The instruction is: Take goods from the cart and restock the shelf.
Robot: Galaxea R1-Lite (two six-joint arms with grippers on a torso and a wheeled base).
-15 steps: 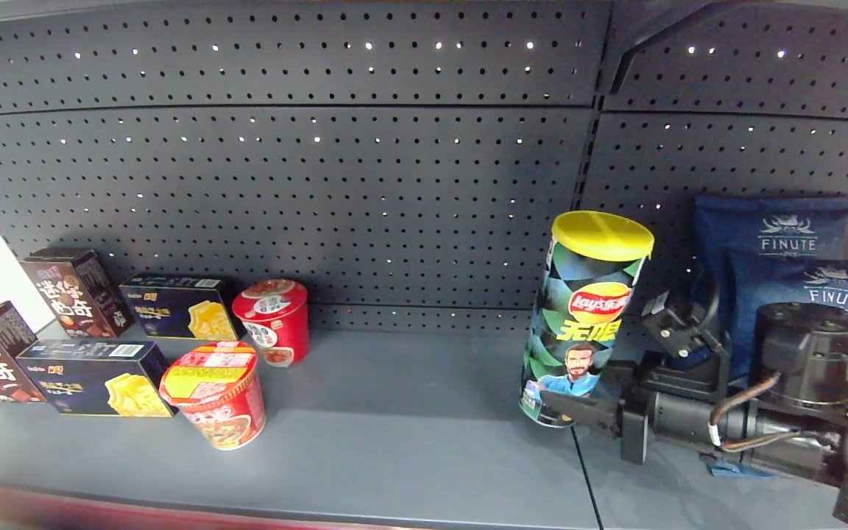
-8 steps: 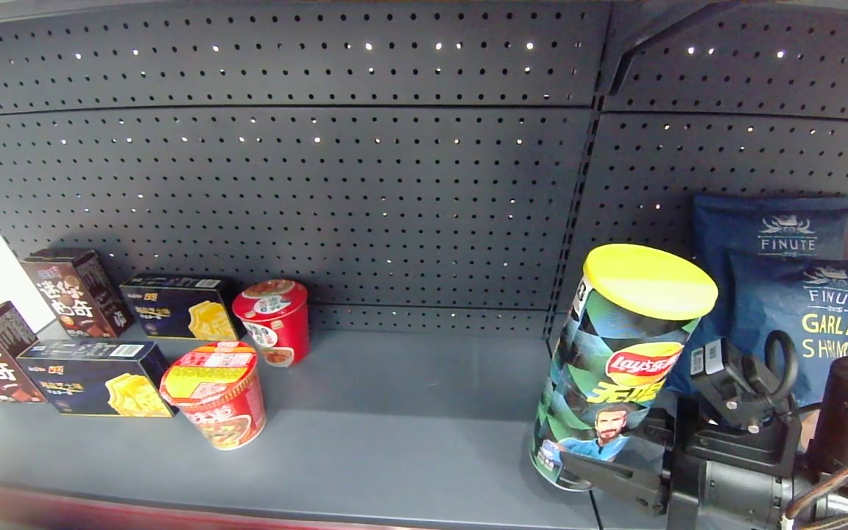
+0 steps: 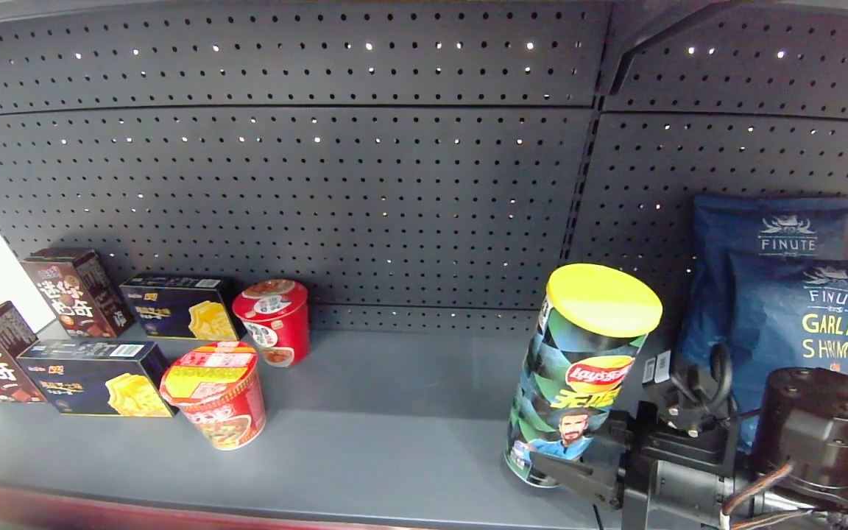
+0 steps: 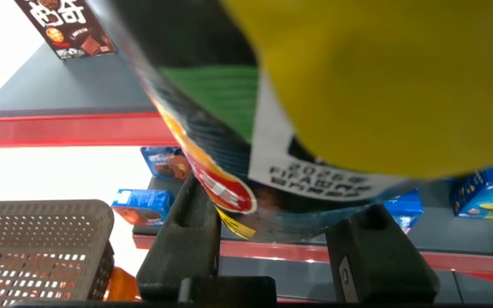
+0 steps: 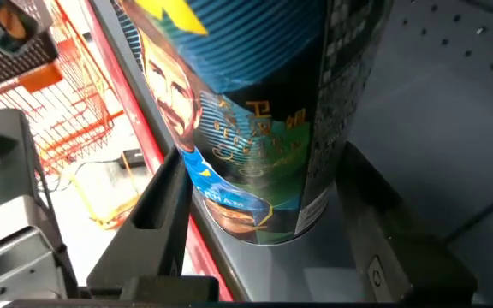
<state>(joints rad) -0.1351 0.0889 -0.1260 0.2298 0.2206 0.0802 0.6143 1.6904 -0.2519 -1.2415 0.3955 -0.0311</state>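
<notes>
Two chip cans are in hand. The right arm's jaws pinch a chip can low on its body, with a finger on each side. The can leans, yellow lid up, near the front edge of the shelf. Its base seems to touch the board, though the fingers hide the contact. Just behind it to the right stand two blue snack bags. Well apart to the left are two red noodle cups and four boxes. The left arm's jaws clamp a second chip can, also yellow-lidded, held off the shelf beside the grey mesh cart basket. What lies in that basket I cannot make out.
</notes>
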